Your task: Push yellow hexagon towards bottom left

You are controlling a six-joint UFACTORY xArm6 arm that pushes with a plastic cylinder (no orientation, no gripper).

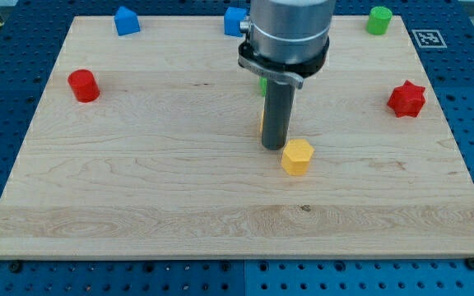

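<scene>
The yellow hexagon point(297, 156) lies on the wooden board point(138, 189), a little right of the board's middle. My tip point(273, 147) rests on the board just to the hexagon's upper left, almost touching it. The rod rises into the grey arm body point(290, 33) at the view's top. A sliver of another yellow block point(261, 122) shows behind the rod's left side, mostly hidden.
A red cylinder point(83, 85) sits at the left. A blue block point(126, 20) is at the top left, another blue block point(234, 21) beside the arm. A green cylinder point(378, 20) is at the top right, a red star point(406, 99) at the right. A green sliver point(262, 83) peeks behind the rod.
</scene>
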